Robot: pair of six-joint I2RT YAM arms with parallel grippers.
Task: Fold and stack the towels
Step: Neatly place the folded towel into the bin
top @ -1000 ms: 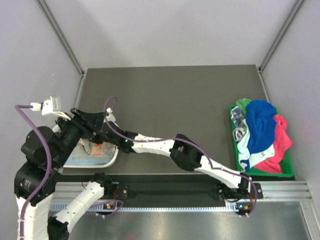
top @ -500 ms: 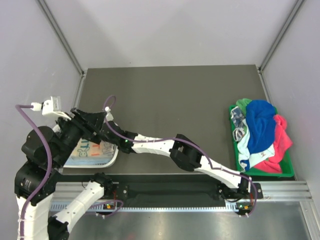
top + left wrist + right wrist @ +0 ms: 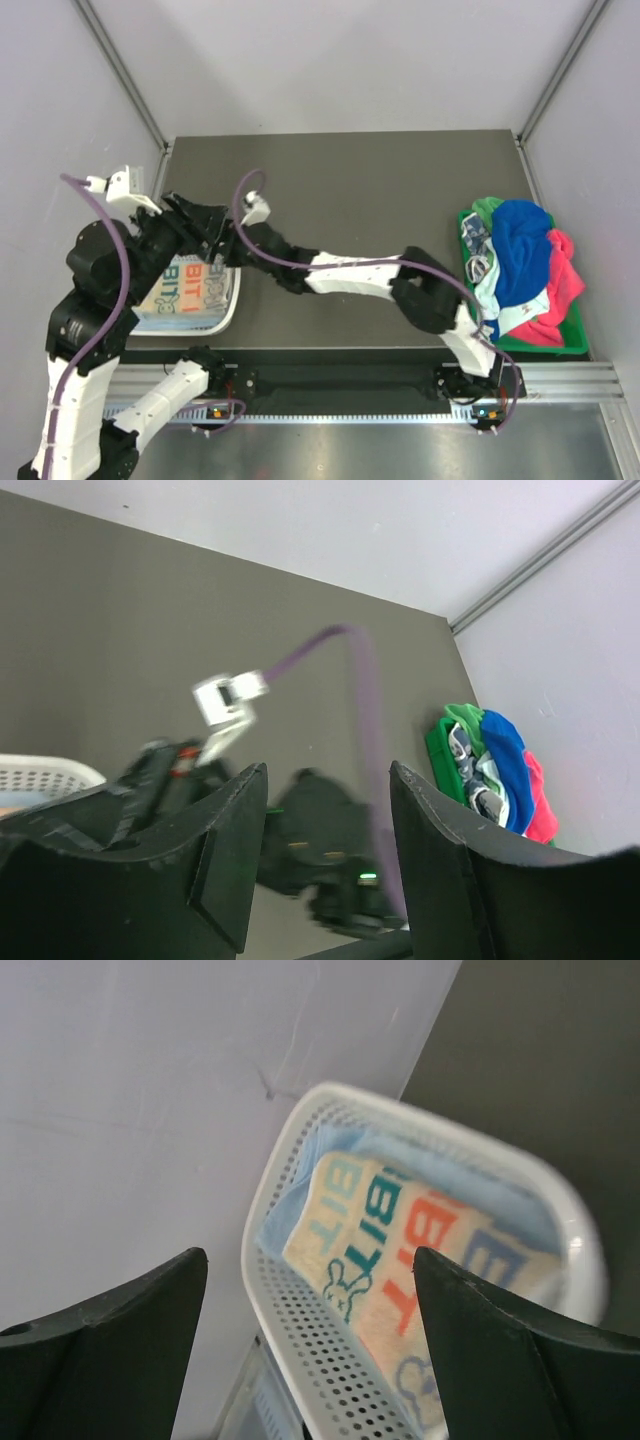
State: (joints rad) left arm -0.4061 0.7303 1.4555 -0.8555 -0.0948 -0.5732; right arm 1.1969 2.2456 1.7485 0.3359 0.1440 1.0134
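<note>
A folded white towel with teal and orange print [image 3: 190, 285] [image 3: 400, 1260] lies on a pale blue towel [image 3: 452, 1175] inside the white mesh basket [image 3: 229, 308] [image 3: 300, 1332]. My right gripper [image 3: 310, 1260] [image 3: 222, 262] hovers open above them, holding nothing. Beside it my left gripper [image 3: 328, 780] [image 3: 198, 222] is raised over the basket's far side, open and empty, facing the right arm's wrist. A loose heap of towels [image 3: 520, 262] [image 3: 490, 770], royal blue, pink, green and white, fills the green tray [image 3: 530, 346].
The basket sits at the table's near left corner against the left wall. The green tray [image 3: 435, 745] stands at the right edge. The right arm stretches across the near half of the dark table [image 3: 350, 190]; purple cables loop above both wrists.
My right gripper opened wide and let go of the printed towel, which now lies flat in the basket. The right wrist rose, and both wrists shifted away to the right.
</note>
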